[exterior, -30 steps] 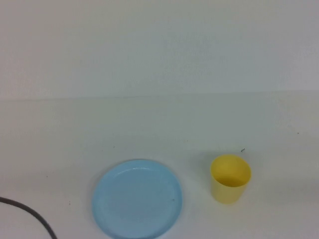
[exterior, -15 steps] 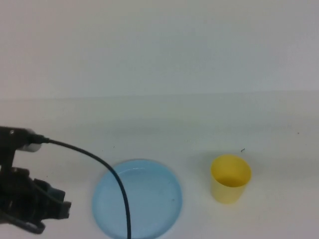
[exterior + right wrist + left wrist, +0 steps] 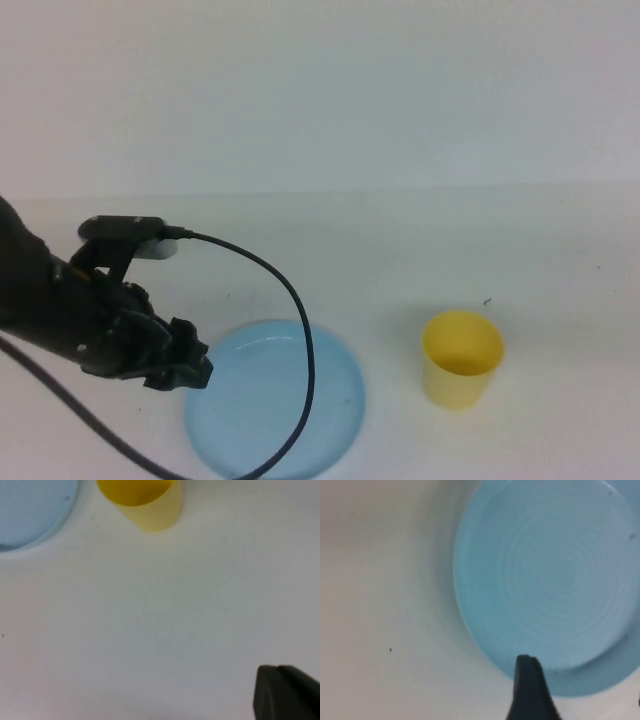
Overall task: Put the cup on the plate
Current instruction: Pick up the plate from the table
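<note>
Left gripper (image 3: 185, 368) hovers beside the bare plate (image 3: 330, 400); cup (image 3: 462, 360) apart.

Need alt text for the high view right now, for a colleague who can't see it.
The left gripper hangs at the left edge of the empty blue plate. The yellow cup stands upright to the plate's right, apart from it. The right gripper is out of view.

One yellow cup (image 3: 462, 372) and one light blue plate (image 3: 335, 400) on one white table (image 3: 420, 250)
</note>
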